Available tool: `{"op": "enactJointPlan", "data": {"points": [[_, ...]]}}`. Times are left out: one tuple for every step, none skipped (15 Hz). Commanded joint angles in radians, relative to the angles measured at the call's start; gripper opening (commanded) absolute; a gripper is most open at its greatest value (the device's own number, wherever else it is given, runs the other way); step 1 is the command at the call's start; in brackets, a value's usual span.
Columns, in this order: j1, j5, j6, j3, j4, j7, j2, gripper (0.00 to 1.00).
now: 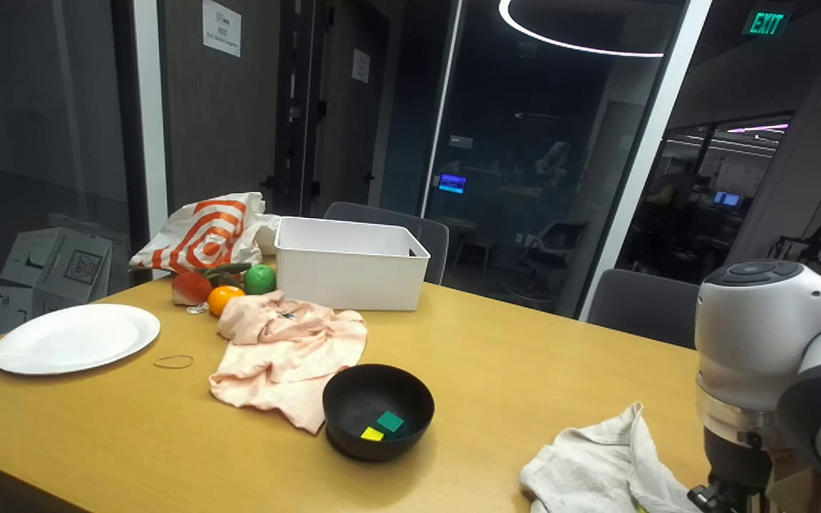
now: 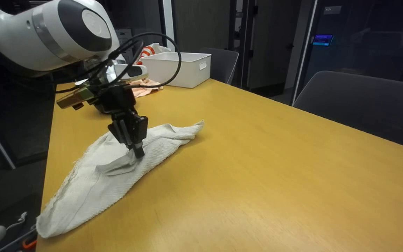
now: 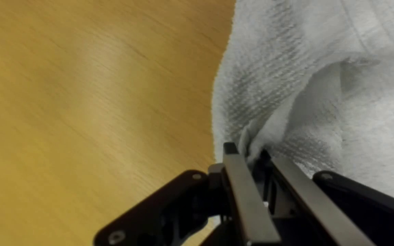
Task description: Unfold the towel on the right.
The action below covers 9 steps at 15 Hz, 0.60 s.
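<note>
The towel (image 2: 107, 189) lies bunched on the table (image 2: 275, 175), off-white and ribbed, tapering at its ends. In an exterior view its long axis runs from 8 o'clock to 2 o'clock: a narrow tip points to 2, and the rounded end reaches the table's edge at 8. Near its middle a raised fold (image 2: 117, 165) trails from the fingertips toward 8.

The gripper (image 3: 247, 155) has its fingers (image 3: 251, 205) close together, clamped on that fold. In the wrist view the fold runs from the fingertips to between 1 and 2 o'clock, while the towel's edge runs about 12 to 6, with the table toward 9.

In an exterior view the towel sits toward 5 o'clock, cut off by the lower border, a corner pointing to 12. From it the bowl (image 1: 360, 388) stands well apart, between 9 and 10 o'clock. The pink cloth (image 1: 289, 360) is just beside the bowl, toward 10, and the bin (image 1: 350, 278) is near 12 from the bowl.
</note>
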Motion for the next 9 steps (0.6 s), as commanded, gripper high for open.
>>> {"op": "enactJointPlan", "data": {"points": [[-0.058,-0.118,-0.065,-0.001,-0.012,0.158,-0.047,0.16],[-0.072,-0.164,-0.086,0.002,-0.006,0.214,-0.047,0.17],[-0.081,-0.201,-0.107,0.000,-0.001,0.258,-0.045,0.17],[-0.089,-0.237,-0.133,-0.002,0.009,0.303,-0.035,0.17],[-0.093,-0.267,-0.157,-0.005,0.016,0.347,-0.026,0.17],[-0.098,-0.300,-0.185,-0.009,0.024,0.392,-0.015,0.17],[-0.100,-0.330,-0.219,-0.012,0.034,0.426,0.001,0.18],[-0.101,-0.359,-0.258,-0.016,0.047,0.463,0.022,0.18],[-0.099,-0.378,-0.287,-0.022,0.055,0.487,0.037,0.18]]}}
